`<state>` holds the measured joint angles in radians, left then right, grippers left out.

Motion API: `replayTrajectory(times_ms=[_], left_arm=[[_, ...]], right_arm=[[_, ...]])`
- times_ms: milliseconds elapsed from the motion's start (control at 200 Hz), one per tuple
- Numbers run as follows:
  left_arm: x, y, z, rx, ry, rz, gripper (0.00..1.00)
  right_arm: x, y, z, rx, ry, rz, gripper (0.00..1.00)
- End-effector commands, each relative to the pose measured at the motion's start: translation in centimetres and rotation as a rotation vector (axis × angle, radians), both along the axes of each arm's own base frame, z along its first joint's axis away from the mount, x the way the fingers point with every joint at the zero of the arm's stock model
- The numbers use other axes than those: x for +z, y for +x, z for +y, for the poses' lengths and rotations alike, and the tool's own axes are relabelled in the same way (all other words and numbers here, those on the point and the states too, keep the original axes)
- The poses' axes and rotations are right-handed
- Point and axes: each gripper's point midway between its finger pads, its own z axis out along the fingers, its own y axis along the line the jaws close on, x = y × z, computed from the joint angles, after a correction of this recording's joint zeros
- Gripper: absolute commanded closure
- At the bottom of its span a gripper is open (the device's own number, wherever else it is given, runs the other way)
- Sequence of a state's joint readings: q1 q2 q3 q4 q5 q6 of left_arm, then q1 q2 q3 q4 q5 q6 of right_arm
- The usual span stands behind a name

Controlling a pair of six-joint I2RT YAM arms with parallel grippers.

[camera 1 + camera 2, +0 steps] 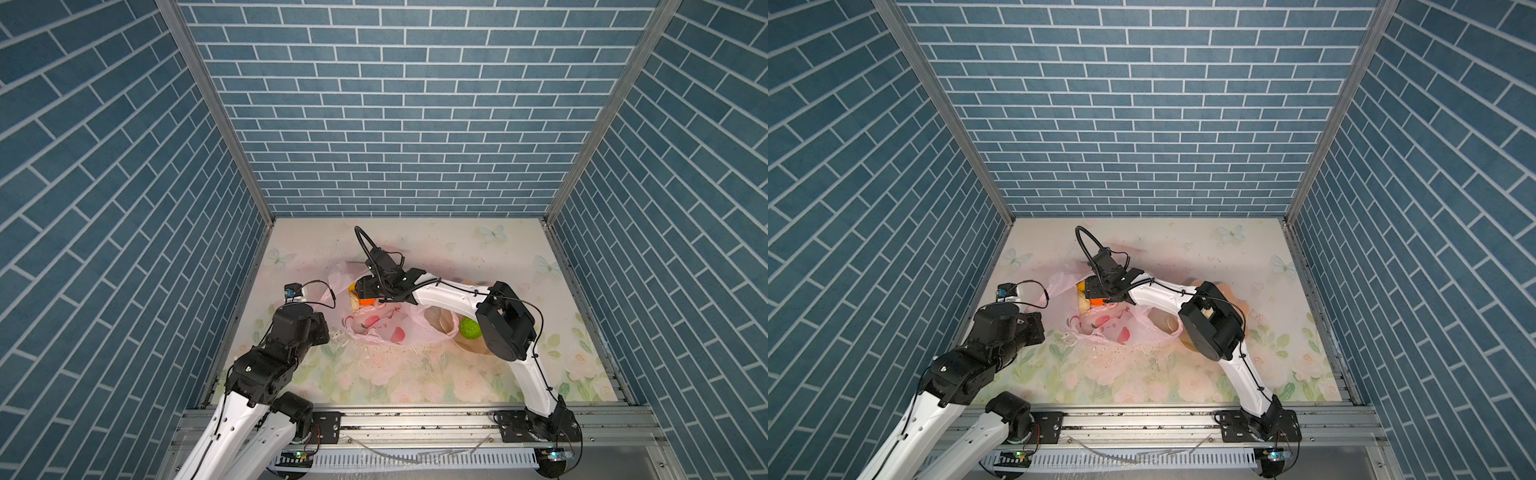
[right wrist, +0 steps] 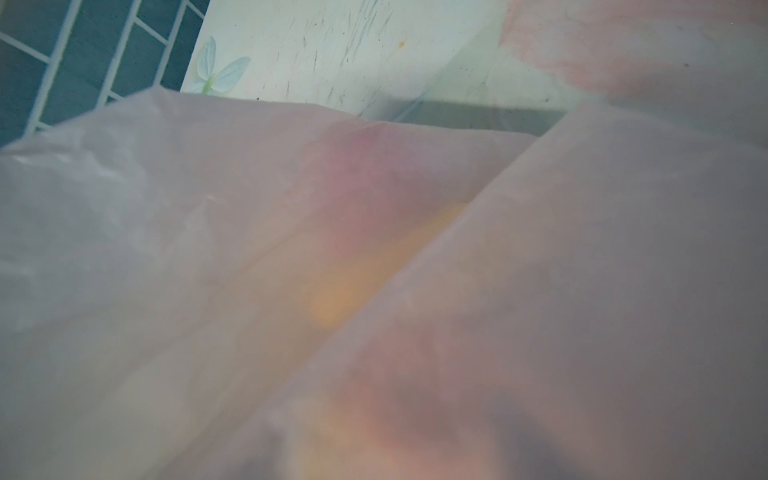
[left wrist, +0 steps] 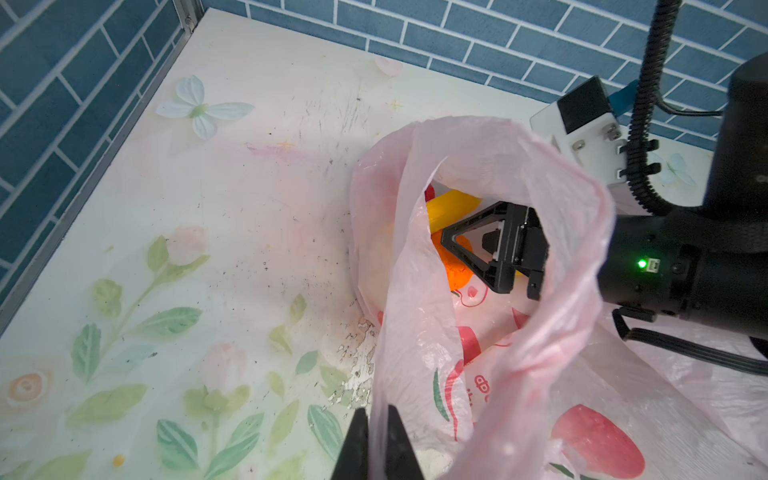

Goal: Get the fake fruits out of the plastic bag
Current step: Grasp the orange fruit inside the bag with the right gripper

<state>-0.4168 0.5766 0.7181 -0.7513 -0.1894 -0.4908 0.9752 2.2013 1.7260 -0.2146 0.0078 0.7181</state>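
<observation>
Right gripper (image 3: 486, 257) spread open inside the bag (image 3: 415, 332), orange (image 3: 457, 270) just ahead of its tips; left gripper (image 3: 376, 440) clamped on the rim.

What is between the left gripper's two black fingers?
A strip of the pink plastic bag, pinched in the shut left gripper. The left wrist view shows it.

Surroundings as found
We noted a scuffed floral tabletop (image 1: 415, 249), blue brick-pattern walls (image 1: 395, 124) on three sides, and a peach scalloped bowl (image 1: 1236, 296) toward its right.
</observation>
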Motion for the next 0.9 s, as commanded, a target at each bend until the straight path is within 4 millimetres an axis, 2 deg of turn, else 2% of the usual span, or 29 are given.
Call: replayTrajectory(times_ms=[0, 45, 55, 100, 385, 650, 895], left_arm=[[-0.9, -0.7, -0.3, -0.015, -0.024, 0.037, 0.89], [-0.9, -0.7, -0.5, -0.022, -0.037, 0.034, 0.89], [-1.6, -0.8, -0.6, -0.023, -0.034, 0.05, 0.89], [-1.9, -0.9, -0.7, -0.029, -0.04, 0.053, 0.89], [-2.7, -0.9, -1.4, -0.054, -0.07, 0.066, 0.9], [-3.4, -0.8, -1.8, -0.061, -0.088, 0.08, 0.9], [-3.5, -0.7, -1.7, -0.054, -0.08, 0.077, 0.9]], right_arm=[[-1.9, -0.2, -0.4, -0.009, -0.062, 0.019, 0.26], [-2.4, 0.0, -0.6, -0.014, -0.076, 0.023, 0.26], [-2.5, 0.0, -0.6, -0.014, -0.078, 0.023, 0.26], [-2.8, 0.1, -0.5, -0.013, -0.084, 0.022, 0.26], [-4.4, 0.4, 0.5, -0.002, -0.093, 0.037, 0.26], [-4.7, 0.9, 1.0, -0.002, -0.075, 0.016, 0.26], [-4.0, 0.7, 0.9, 0.019, -0.06, 0.001, 0.61]])
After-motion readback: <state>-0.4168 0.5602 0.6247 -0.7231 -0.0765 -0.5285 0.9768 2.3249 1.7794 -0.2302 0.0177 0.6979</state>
